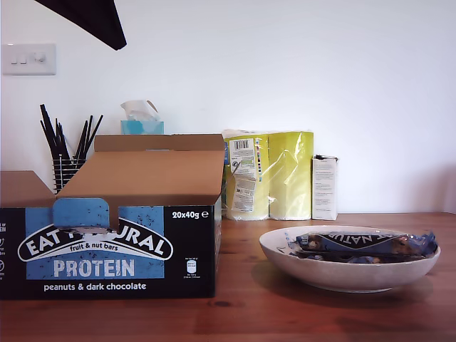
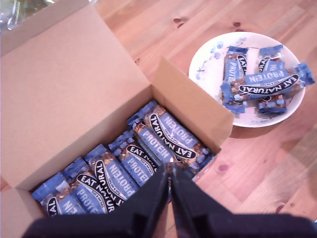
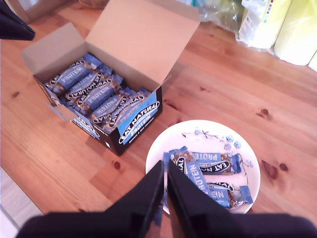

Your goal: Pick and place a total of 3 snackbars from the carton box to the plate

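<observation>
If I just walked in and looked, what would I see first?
Probably the big black-and-blue cardboard carton box at the exterior view's left, open and packed with blue-wrapped snackbars. Then the cream speckled ceramic plate on the wooden table at the exterior view's right, holding a few more bars.

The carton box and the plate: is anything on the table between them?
Nothing: between the carton box and the plate only bare wooden table shows, in the second wrist view.
</observation>
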Controlling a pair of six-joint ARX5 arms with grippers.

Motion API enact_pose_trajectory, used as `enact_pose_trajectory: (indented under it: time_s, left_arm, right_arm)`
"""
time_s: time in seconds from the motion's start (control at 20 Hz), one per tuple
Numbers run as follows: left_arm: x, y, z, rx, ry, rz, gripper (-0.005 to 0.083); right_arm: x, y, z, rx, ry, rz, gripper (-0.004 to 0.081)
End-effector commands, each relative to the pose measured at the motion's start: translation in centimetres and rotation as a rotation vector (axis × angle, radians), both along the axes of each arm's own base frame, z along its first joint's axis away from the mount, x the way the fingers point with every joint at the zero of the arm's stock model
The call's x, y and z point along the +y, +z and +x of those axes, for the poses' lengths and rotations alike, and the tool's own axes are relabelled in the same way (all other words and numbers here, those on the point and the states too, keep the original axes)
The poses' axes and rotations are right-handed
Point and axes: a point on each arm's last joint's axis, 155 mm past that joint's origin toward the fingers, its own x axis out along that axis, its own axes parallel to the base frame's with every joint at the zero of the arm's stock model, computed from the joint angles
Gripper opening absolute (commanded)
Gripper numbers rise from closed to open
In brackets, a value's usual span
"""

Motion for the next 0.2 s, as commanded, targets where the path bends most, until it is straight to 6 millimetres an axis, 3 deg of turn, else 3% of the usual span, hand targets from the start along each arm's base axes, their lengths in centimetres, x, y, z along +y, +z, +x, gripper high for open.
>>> enact_pose_trajectory:
  time_s: [0.0,0.15]
  left_arm:
    - [0.03,-0.71,-0.03,0.015,0.003,0.008,-0.0023]
    - [0.03,-0.71,-0.03,0.015,0.003,0.008,-0.0023]
  right_arm:
    - [0.10,-0.79,0.20,0.023,-0.003,-0.004,-0.0013]
    - [0.26,-1.37,0.52,0.044,-0.003,-0.015,-0.0013]
